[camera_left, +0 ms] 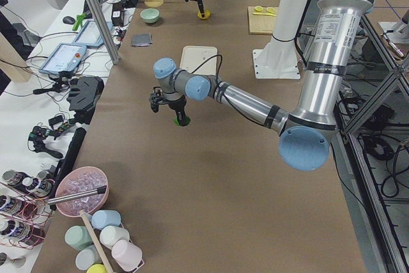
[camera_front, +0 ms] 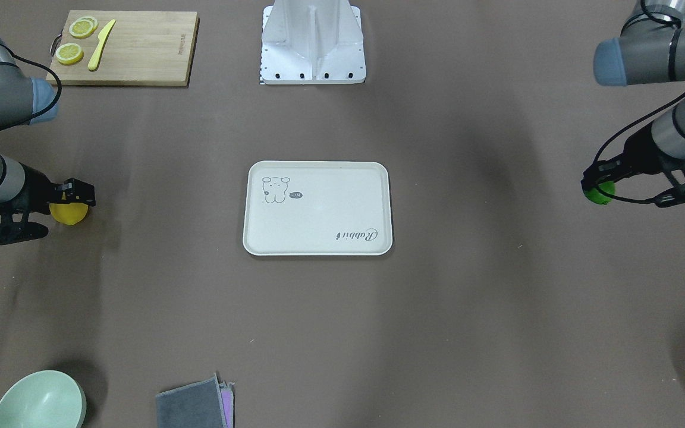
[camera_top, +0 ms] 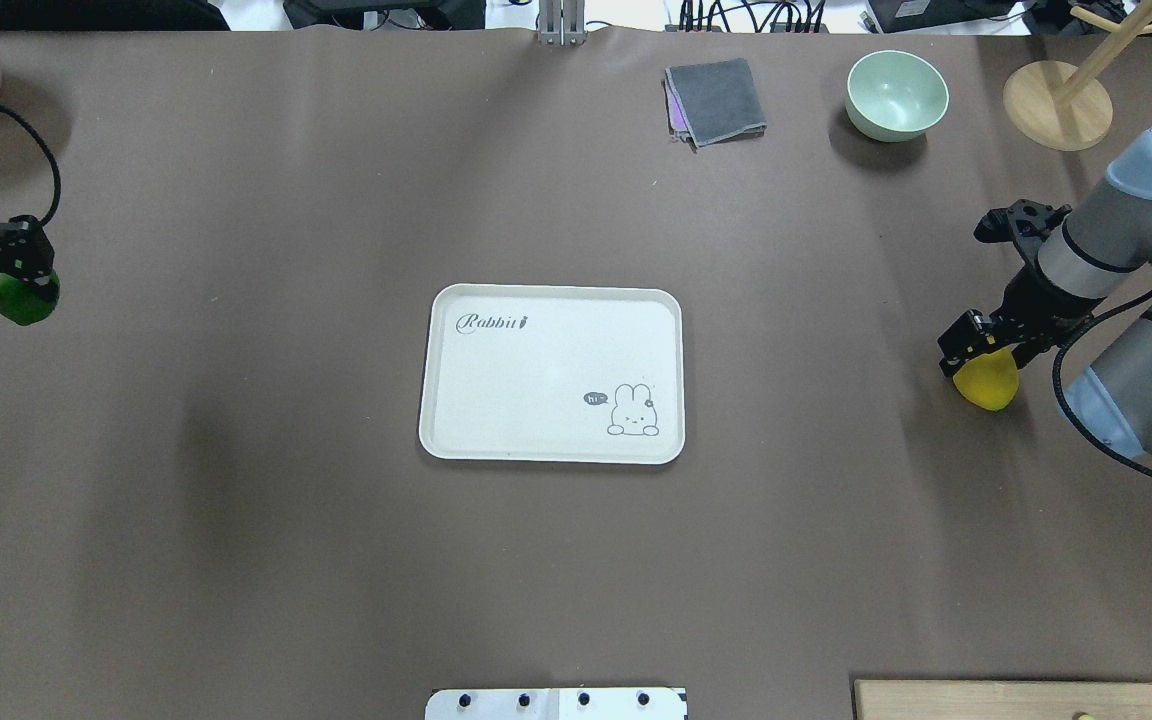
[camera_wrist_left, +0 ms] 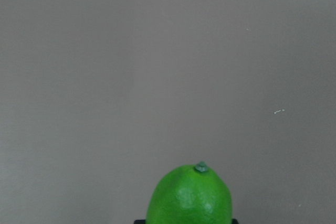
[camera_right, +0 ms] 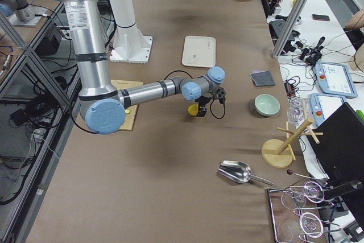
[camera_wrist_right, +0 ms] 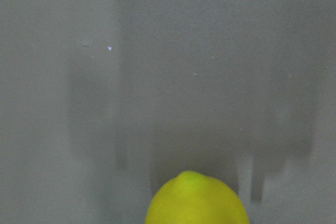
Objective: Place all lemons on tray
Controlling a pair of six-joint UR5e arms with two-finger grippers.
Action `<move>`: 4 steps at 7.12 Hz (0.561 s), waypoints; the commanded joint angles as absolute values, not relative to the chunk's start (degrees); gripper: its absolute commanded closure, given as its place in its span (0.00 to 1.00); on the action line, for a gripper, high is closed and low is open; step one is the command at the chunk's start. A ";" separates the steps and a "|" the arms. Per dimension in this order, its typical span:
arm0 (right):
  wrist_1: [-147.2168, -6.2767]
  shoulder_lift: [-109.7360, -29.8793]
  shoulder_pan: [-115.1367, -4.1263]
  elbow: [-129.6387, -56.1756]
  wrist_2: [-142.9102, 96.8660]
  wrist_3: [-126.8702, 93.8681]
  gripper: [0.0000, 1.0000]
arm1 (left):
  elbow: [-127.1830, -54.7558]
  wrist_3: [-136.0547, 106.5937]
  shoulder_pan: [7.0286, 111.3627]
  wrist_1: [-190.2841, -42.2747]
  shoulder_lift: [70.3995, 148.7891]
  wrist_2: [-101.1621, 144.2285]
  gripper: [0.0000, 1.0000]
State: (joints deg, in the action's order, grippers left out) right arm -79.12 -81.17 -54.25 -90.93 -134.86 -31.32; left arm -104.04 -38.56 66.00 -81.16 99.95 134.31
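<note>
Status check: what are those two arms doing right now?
Left end effector on green lemon. Right end effector on yellow lemon. Tray bare, both paths to it clear.

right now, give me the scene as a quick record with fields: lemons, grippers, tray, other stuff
yellow lemon: at right gripper, off the tray
green lemon: at left gripper, off the tray
gripper closure: left closed on green lemon, cannot tell for right
tray: table centre, holds nothing
cutting board: lemon slices and yellow knife on it
far side: green bowl, grey cloth
</note>
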 commanded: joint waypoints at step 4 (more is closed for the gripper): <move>-81.98 -81.22 -55.28 -91.66 -135.79 -31.20 0.56 | -108.63 -30.76 71.01 -59.54 109.22 134.12 1.00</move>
State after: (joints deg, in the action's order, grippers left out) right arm -80.13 -81.60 -54.64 -91.09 -135.28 -31.17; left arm -108.51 -31.82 70.47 -64.62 105.61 134.27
